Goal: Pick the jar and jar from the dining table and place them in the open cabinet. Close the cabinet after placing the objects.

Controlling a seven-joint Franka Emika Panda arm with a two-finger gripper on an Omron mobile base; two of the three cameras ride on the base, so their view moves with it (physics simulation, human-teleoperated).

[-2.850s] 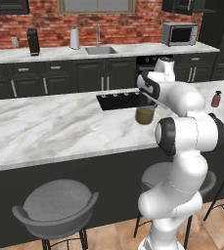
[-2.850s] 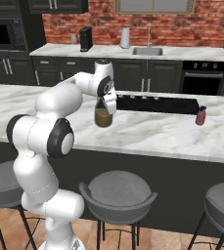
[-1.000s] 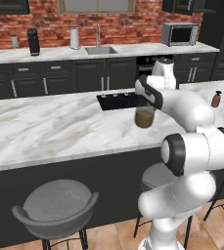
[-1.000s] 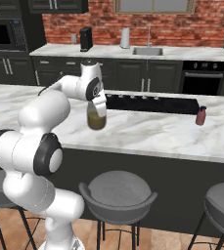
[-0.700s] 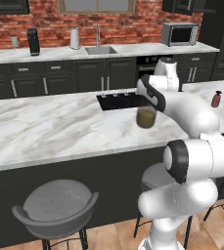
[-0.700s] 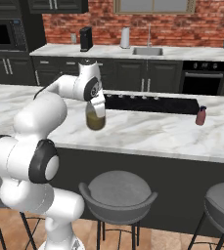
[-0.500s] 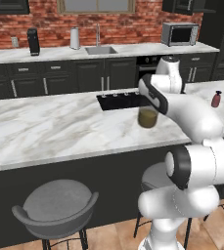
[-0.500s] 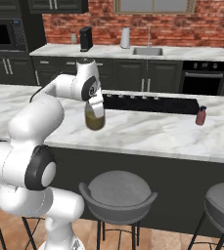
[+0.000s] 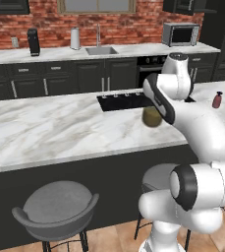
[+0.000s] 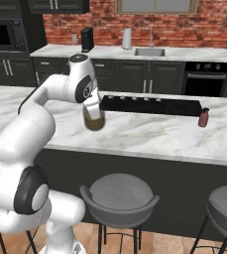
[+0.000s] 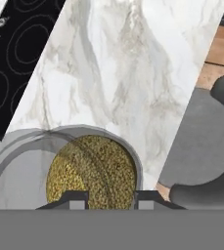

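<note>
Right now your jaws are clamped on the olive-yellow jar (image 10: 93,119), one finger on each side of the glass, holding it above the marble tabletop (image 10: 149,136) near its front edge, just beside the black cooktop (image 10: 149,105). From the hand camera you look straight down into the grainy yellow filling (image 11: 90,171). Well apart along the tabletop, the reddish-brown jar (image 10: 203,118) stands upright, just beyond the cooktop's far end.

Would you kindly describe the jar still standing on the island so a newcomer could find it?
Find the long marble island with the black cooktop. Just past the cooktop's right end stands a small jar, alone. Its filling is reddish-brown, unlike the olive-yellow jar in the tool.
</note>
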